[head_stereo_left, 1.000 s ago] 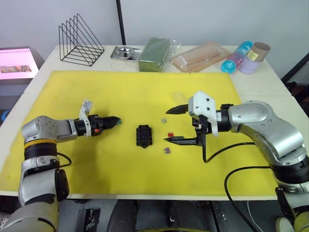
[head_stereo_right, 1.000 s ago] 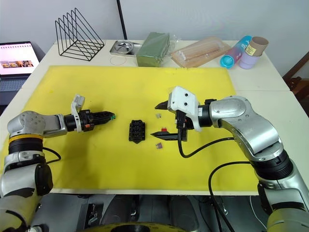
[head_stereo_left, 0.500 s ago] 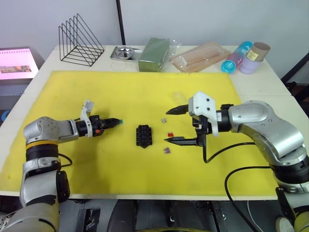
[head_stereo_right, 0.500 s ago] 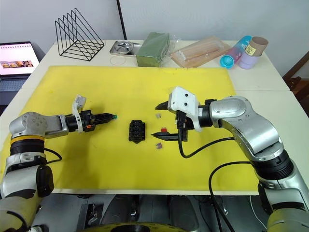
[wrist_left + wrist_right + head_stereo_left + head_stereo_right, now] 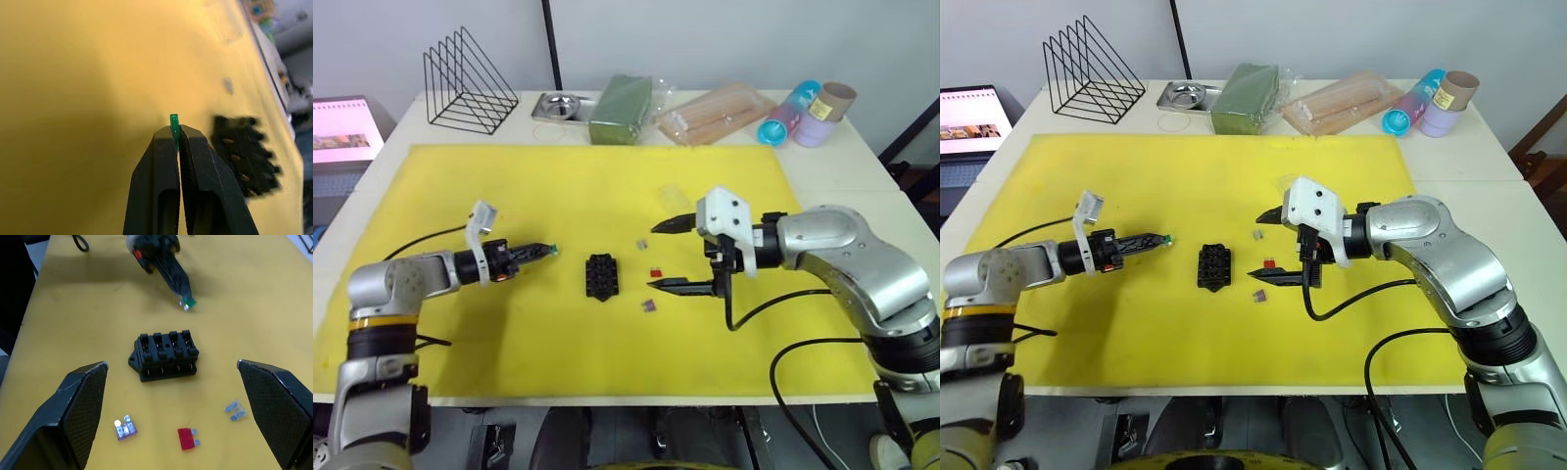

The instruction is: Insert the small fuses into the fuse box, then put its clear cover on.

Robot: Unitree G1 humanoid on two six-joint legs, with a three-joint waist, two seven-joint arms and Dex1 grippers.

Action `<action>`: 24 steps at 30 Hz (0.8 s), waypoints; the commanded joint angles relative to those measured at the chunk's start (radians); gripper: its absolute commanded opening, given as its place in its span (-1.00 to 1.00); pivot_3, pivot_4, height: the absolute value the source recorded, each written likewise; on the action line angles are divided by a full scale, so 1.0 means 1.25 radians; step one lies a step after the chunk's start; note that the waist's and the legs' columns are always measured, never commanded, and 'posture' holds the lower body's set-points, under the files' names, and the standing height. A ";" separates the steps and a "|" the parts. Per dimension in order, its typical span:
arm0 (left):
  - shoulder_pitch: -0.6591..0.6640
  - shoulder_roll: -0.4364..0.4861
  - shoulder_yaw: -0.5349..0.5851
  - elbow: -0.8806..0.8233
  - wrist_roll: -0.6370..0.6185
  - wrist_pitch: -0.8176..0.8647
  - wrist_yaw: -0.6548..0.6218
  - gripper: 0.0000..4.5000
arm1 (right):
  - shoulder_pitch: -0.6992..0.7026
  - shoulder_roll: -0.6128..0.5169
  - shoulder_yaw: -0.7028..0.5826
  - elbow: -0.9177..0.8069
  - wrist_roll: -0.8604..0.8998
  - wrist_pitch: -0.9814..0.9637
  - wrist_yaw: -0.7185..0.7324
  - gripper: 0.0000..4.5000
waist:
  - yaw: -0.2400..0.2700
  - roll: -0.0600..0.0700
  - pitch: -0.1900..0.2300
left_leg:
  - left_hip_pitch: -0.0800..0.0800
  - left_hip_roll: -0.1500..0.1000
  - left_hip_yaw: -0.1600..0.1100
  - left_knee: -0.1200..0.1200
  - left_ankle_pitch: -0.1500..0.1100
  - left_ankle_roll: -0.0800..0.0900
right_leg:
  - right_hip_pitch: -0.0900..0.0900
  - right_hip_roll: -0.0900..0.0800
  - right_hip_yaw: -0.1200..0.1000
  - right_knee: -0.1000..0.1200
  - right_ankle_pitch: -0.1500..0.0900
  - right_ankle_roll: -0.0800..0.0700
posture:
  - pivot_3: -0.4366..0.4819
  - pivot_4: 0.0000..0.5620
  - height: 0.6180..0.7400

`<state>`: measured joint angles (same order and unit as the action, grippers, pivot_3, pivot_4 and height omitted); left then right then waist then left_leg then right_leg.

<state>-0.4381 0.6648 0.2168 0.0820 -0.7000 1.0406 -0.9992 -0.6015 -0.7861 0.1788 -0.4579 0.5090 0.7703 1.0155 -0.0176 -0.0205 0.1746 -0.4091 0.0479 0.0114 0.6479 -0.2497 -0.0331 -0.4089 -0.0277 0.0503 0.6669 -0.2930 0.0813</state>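
Standing against a pale far wall (image 5: 724, 39), a white table (image 5: 822, 162) bearing a yellow mat (image 5: 558, 196), with a lit laptop screen (image 5: 964, 110) glowing at far left.

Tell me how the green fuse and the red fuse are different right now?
The green fuse is pinched between the left gripper's shut fingers, up off the mat; the red fuse lies loose on the yellow mat. The green fuse is on the fuse box's left side; the red fuse lies on its right, between the right gripper's open fingers. Both are tiny and neither is in the fuse box yet.
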 commanded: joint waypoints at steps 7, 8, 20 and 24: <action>0.072 0.079 -0.002 -0.344 -0.034 -0.237 -0.157 -0.99 | -0.140 0.064 -0.114 0.053 0.230 0.266 -0.050 1.00 | 0.003 0.000 0.000 | 0.000 0.000 0.002 0.001 0.000 0.000 | 0.001 -0.002 0.001 -0.001 -0.001 -0.003 | -0.05 -0.47 1.00; 0.071 0.081 -0.006 -0.357 -0.033 -0.246 -0.155 -0.99 | -0.157 0.072 -0.123 0.063 0.253 0.296 -0.059 1.00 | 0.003 0.000 0.000 | 0.000 0.000 0.004 0.001 0.000 0.000 | 0.001 -0.002 0.001 -0.001 -0.001 -0.003 | -0.05 -0.47 1.00; 0.032 0.065 -0.056 -0.372 -0.033 -0.302 -0.131 -1.00 | -0.237 0.091 -0.088 0.067 0.330 0.394 -0.086 0.44 | -0.001 0.000 0.000 | 0.000 0.000 0.005 0.000 0.000 0.000 | 0.000 0.001 0.001 -0.002 0.000 0.000 | -0.05 -0.47 1.00; 0.021 0.066 -0.075 -0.390 -0.045 -0.301 -0.127 -1.00 | -0.252 0.109 -0.063 0.070 0.317 0.386 -0.099 0.32 | -0.002 0.000 0.000 | 0.000 0.000 0.005 0.000 0.000 0.001 | 0.000 0.002 0.001 -0.001 0.000 0.000 | -0.05 -0.47 1.00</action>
<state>-0.3911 0.7414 0.1245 -0.3674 -0.7373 0.6788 -1.1566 -0.8897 -0.6535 0.1033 -0.3513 0.9073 1.2682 0.8954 -0.0199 -0.0203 0.1750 -0.4090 0.0479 0.0175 0.6478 -0.2500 -0.0324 -0.4095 -0.0251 0.0520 0.6651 -0.2930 0.0816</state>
